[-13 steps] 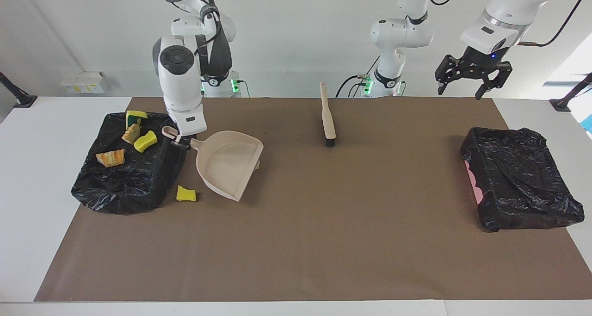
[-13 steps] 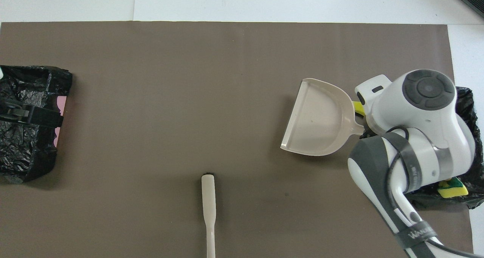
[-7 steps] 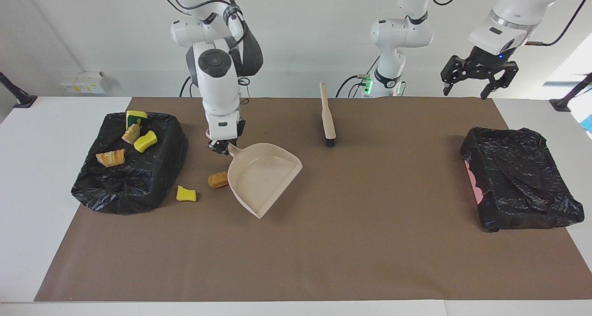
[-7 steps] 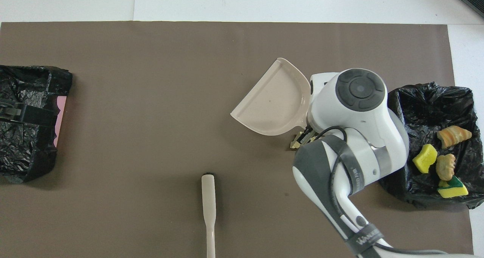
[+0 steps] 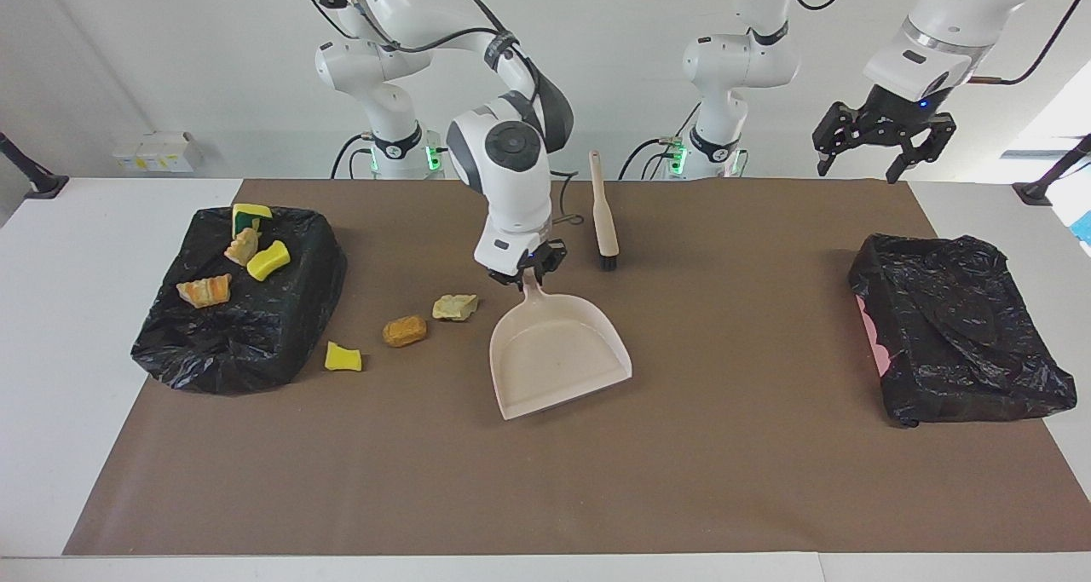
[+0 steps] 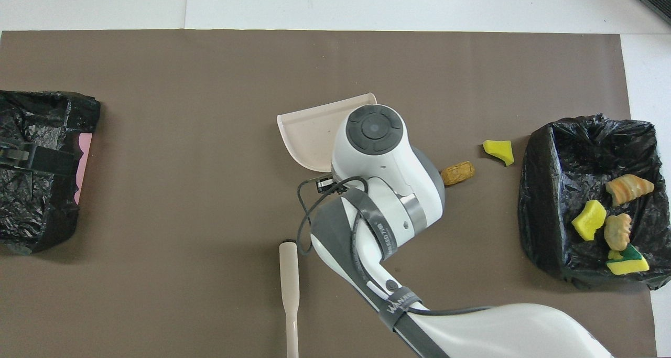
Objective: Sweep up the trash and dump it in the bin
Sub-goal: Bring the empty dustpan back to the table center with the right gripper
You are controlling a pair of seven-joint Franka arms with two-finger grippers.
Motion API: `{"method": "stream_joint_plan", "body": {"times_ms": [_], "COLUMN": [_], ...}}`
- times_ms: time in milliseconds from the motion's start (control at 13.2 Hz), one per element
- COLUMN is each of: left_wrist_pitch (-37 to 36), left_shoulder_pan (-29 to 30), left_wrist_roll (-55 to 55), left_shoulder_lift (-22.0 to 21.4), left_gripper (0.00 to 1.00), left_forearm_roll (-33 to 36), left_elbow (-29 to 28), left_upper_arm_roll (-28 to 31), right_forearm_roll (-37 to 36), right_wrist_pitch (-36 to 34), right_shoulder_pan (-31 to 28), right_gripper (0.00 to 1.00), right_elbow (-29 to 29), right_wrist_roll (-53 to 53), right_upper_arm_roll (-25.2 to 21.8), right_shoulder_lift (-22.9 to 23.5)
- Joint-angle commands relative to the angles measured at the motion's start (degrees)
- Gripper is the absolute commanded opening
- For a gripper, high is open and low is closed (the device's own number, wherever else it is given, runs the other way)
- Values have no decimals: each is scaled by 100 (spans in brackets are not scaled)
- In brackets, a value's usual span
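**Holding the dustpan at mid-table, trash split between bin and mat**

Gripping the handle of the beige dustpan [image 5: 558,354], the right gripper [image 5: 527,273] sits at the centre of the brown mat [image 5: 545,480], its fingers pinched onto the handle's tip. We see the pan held above the mat with its open mouth facing away from the robots, toward 6 o'clock in the facing view.

We count three scraps loose on the mat, trailing off from the pan toward 9 o'clock in that view, on the right arm's end of the table: a pale yellowish chunk [image 5: 455,307] nearest the pan handle, an orange-brown bread-like chunk [image 5: 404,331] beside it, and a bright yellow sponge piece [image 5: 343,357] just beside the black-lined bin [image 5: 256,343]. Four more scraps lie in that bin: a yellow-and-green sponge [image 5: 250,216], a tan chunk [image 5: 242,245], a yellow sponge [image 5: 268,260] and an orange striped chunk [image 5: 204,291].

The brush [image 5: 603,216] lies on the mat at roughly 1 o'clock from the right gripper, apart from it and nearer the robots than the pan.

The left gripper [image 5: 883,143] hangs in the air with its fingers spread and nothing between them, near the mat's edge at the left arm's end. A second black-lined bin [image 5: 963,335] sits on that end, at about 5 o'clock from it in the facing view.
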Motion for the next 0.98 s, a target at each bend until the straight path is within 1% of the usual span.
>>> {"method": "stream_joint_plan", "body": {"times_ms": [0, 302, 377, 453, 528, 679, 755, 906], "left_wrist_pitch": [-38, -38, -38, -46, -38, -46, -38, -38], "left_shoulder_pan": [54, 54, 54, 54, 54, 54, 54, 54], "left_wrist_roll": [22, 22, 22, 22, 22, 22, 22, 22], "left_shoulder_lift": [-61, -61, -61, -61, -61, -61, -61, -61], "left_gripper": [100, 100, 100, 100, 100, 100, 100, 100], "left_forearm_roll": [56, 56, 56, 56, 56, 56, 56, 56], "left_elbow": [-11, -11, -11, -11, -11, -11, -11, -11], "left_upper_arm_roll": [-34, -34, -34, -34, -34, -34, -34, -34], "right_forearm_roll": [91, 196, 292, 310, 389, 862, 882, 890], "right_wrist_pitch": [-493, -205, -38, 16, 34, -141, -360, -886], "right_shoulder_pan": [143, 205, 179, 179, 170, 91, 47, -6], "right_gripper": [0, 0, 18, 99, 100, 100, 100, 100], "right_elbow": [1332, 1264, 1159, 1114, 1105, 983, 869, 859], "right_wrist_roll": [1019, 1208, 1208, 1103, 1111, 1120, 1111, 1102], "right_upper_arm_roll": [-31, -22, -22, -22, -14, -5, -5, 4], "right_shoulder_lift": [890, 891, 891, 874, 830, 480, 295, 84]}}
